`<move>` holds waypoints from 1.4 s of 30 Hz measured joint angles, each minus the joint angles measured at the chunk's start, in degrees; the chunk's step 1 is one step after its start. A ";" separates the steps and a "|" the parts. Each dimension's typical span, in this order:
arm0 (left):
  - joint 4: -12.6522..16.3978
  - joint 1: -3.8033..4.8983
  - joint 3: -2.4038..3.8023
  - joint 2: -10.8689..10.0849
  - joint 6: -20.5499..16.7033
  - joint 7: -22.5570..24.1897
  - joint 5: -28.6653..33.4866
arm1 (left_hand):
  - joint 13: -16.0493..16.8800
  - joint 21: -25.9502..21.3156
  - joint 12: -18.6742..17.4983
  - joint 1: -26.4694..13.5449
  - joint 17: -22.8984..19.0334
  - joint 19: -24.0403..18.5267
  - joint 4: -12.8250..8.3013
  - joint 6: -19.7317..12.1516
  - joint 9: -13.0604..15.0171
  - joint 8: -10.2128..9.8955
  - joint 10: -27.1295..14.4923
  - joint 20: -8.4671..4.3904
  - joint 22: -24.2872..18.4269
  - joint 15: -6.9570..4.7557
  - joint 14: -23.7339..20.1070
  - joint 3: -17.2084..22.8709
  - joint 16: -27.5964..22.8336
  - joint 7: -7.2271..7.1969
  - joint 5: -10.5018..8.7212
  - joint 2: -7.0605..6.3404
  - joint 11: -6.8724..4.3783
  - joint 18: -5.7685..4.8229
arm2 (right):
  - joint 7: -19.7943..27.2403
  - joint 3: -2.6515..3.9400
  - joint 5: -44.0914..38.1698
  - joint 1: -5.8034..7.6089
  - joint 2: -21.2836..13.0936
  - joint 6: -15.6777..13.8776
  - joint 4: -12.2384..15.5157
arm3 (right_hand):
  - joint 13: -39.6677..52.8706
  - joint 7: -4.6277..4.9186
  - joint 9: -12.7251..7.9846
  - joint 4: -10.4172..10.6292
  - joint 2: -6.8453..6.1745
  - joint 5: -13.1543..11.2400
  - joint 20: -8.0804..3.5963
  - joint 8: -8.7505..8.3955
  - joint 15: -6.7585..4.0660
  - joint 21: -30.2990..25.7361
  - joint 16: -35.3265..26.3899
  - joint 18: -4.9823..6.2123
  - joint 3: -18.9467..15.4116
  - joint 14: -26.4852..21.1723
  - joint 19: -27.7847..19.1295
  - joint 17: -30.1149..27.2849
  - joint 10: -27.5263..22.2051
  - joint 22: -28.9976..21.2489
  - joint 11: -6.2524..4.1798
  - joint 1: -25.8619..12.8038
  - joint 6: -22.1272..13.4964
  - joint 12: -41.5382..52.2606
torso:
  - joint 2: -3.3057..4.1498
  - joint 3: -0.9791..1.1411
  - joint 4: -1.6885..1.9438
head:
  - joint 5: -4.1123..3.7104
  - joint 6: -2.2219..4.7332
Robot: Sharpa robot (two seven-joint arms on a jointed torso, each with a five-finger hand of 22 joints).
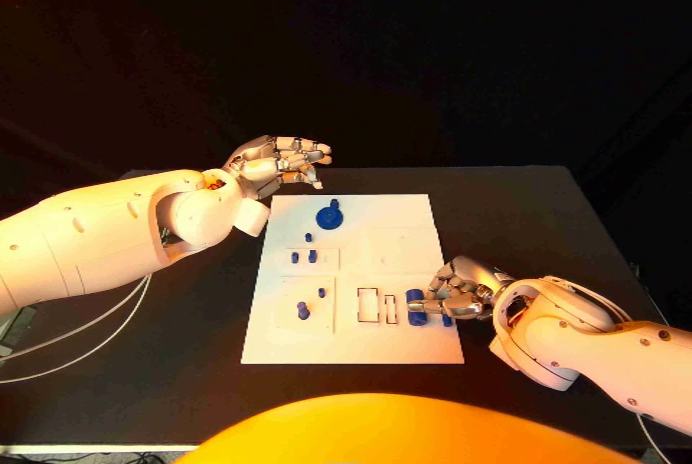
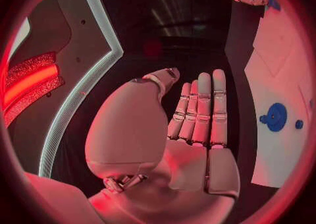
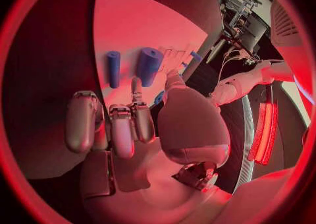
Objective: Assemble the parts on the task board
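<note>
The white task board (image 1: pixel 378 252) lies mid-table. A round blue part (image 1: pixel 330 217) with a knob stands near its far edge and appears as a blue disc (image 2: pixel 275 117) in the left wrist view. Small blue pegs (image 1: pixel 303 255) and another peg (image 1: pixel 303 310) stand in the board's left side. Two blue cylinders (image 1: pixel 415 306) lie by the right edge, a thin one (image 3: pixel 114 68) and a thicker one (image 3: pixel 149 66). My right hand (image 1: pixel 462 289) hovers at them, fingers bent, holding nothing. My left hand (image 1: pixel 281 162) is raised beyond the board's far left corner, fingers straight and empty (image 2: pixel 197 124).
Outlined rectangular slots (image 1: pixel 372 305) sit on the board just left of the two cylinders. Black table (image 1: pixel 505 199) surrounds the board, with bare room on both sides. Pale cables (image 1: pixel 87 329) hang below my left arm at the table's left edge.
</note>
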 measured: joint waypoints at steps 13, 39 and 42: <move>0.05 -0.01 0.00 -0.05 0.10 -0.14 0.00 | -0.06 0.00 0.00 0.00 0.01 0.00 0.00 0.00 0.00 0.00 0.00 0.00 0.00 0.00 0.00 0.00 0.00 0.00 0.00 0.00 0.00 0.00 | -2.61 0.05 -1.98 -0.74 2.88 2.12 -2.18 | -0.01 -0.14 0.49 0.08 -0.23 0.00 -0.21 0.88 0.00 0.00 0.00 0.00 -0.23 0.00 0.21 -0.01 0.00 0.04 0.00 -0.23 0.19 -0.22 | 0.00 -0.03 0.06 | -0.04 0.00; -0.04 0.00 0.00 -0.20 0.30 -0.56 -0.01 | -0.05 0.00 0.00 0.00 -0.04 0.00 0.00 0.00 -0.04 0.00 0.00 0.00 0.00 0.00 0.00 0.01 0.00 0.00 0.00 0.00 0.00 0.00 | -3.83 -0.06 2.20 -0.13 1.03 -0.38 0.35 | -0.02 -0.82 -0.27 -0.88 3.92 0.02 -0.83 2.46 -0.81 0.94 0.22 0.01 3.92 0.01 0.39 -0.02 0.94 0.03 -1.33 11.22 0.74 -0.21 | -0.06 -0.05 0.03 | 0.31 0.00; -0.07 0.00 0.00 -0.13 0.32 -0.60 -0.01 | -0.05 0.00 0.00 0.00 -0.04 0.00 0.00 0.00 -0.04 0.00 0.00 0.00 0.00 0.00 0.00 0.01 0.00 0.00 0.00 0.00 0.00 0.00 | -3.91 0.06 4.48 0.80 0.84 -1.07 1.56 | -0.02 -0.88 -0.28 -0.87 3.97 0.01 -0.83 2.45 -0.81 0.94 0.22 0.01 3.93 0.01 0.40 -0.02 1.03 0.02 -1.42 11.27 0.67 -0.18 | -0.04 -0.07 0.01 | 0.32 0.00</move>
